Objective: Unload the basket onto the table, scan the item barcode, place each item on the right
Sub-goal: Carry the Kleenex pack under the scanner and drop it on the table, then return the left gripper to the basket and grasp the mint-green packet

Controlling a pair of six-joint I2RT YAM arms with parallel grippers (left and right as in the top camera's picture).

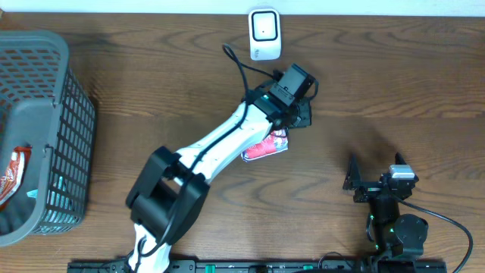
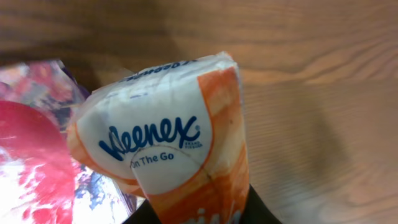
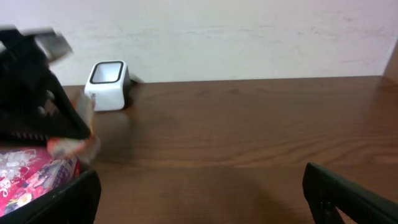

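Near the scanner (image 1: 264,34), a white and orange Kleenex pack (image 2: 161,143) is pinched in the left gripper (image 1: 292,117), its arm (image 1: 220,140) stretched far out. The right gripper (image 3: 199,193) is open, empty.

Basket (image 1: 76,152) blocks left edge; arm (image 1: 220,144) with tissue pack (image 2: 168,143) crosses centre below scanner (image 1: 264,34); upper right table (image 1: 394,68) open.
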